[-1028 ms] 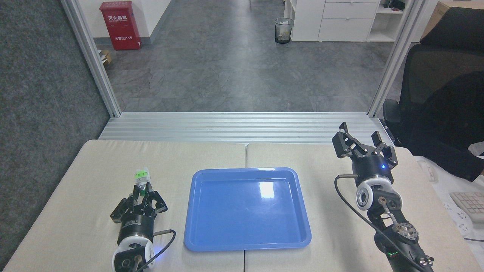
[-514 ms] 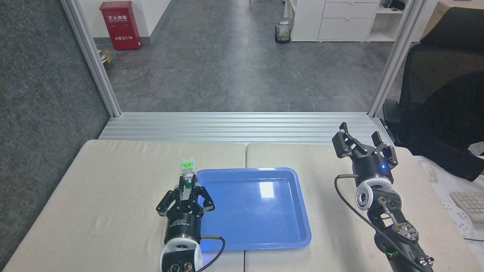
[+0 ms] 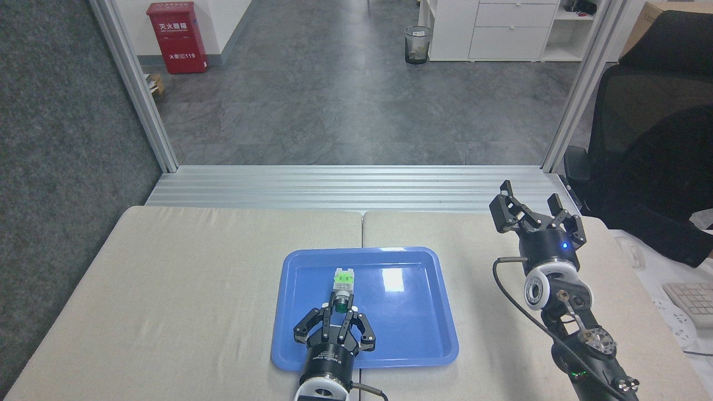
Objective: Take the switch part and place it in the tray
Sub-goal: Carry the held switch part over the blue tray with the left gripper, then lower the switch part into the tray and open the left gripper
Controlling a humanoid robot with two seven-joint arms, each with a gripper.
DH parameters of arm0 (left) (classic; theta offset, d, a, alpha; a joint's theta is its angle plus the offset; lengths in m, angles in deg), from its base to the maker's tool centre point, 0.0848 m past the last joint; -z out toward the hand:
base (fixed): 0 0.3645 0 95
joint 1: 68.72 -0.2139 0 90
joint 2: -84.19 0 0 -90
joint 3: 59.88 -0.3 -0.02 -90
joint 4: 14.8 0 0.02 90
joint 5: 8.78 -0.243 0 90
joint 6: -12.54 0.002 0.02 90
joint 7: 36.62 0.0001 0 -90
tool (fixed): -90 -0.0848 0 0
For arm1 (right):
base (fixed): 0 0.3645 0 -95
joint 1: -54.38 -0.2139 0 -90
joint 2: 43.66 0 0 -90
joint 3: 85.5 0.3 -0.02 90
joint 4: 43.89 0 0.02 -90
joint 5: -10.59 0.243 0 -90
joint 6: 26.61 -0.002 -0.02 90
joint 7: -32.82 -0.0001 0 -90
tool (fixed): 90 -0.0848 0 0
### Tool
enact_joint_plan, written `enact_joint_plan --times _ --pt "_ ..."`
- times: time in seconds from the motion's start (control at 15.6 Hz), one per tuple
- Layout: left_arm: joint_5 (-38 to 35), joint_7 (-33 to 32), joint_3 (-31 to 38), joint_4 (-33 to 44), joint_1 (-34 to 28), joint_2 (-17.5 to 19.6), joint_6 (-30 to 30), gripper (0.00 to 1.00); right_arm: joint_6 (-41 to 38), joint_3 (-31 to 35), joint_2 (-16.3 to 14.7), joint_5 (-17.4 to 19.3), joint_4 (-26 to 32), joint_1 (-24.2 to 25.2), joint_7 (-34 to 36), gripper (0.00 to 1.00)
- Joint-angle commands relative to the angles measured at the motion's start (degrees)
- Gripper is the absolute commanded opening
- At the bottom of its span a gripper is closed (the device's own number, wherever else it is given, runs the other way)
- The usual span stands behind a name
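One switch part (image 3: 342,285) pinched by my left gripper (image 3: 336,315) over the tray (image 3: 423,328); I'd lower gently before releasing, right gripper (image 3: 529,210) idle, fingers spread.

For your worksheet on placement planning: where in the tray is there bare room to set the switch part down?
The tray is bare right of the switch part, out to its right rim, and on the left strip by its left rim. Its near middle is crowded by the left end effector holding the part.
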Motion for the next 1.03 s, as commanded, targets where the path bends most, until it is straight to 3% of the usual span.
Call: enact_joint_plan --times 0.0,0.13,0.19,0.32,0.51,0.71,0.83,0.96 --pt "0.41 -0.38 -7.64 -10.22 1.65 -1.11 2.91 0.05 -0.05 -0.01 0.01 0.0 -0.01 0.0 -0.02 1.0" --pt "0.32 -0.39 -7.46 -9.87 1.39 -1.02 3.62 0.09 -0.05 -0.01 0.01 0.0 -0.01 0.0 -0.02 1.0" --pt "0.15 -0.39 -7.37 -9.87 1.48 -0.93 3.97 0.23 -0.05 -0.01 0.01 0.0 -0.01 0.0 -0.02 1.0" --pt "0.23 -0.39 -7.28 -9.87 1.74 -0.85 5.46 1.0 -0.05 -0.01 -0.08 0.0 -0.01 0.0 -0.02 1.0" --pt "0.15 -0.39 -6.94 -3.75 3.05 -0.32 6.61 1.0 -0.05 0.08 0.01 0.0 0.08 0.0 -0.02 1.0" --pt "0.67 -2.92 0.16 0.68 12.34 1.69 5.39 1.0 -0.05 -0.01 -0.08 0.0 -0.01 0.0 -0.02 1.0" --pt "5.12 -3.9 8.66 -0.63 18.51 5.99 -2.13 1.0 -0.05 0.08 0.01 0.0 -0.01 0.0 -0.02 1.0" --pt "9.8 -2.76 17.11 -6.67 21.59 10.47 -12.06 1.0 -0.05 -0.01 0.01 0.0 -0.01 0.0 -0.02 1.0"
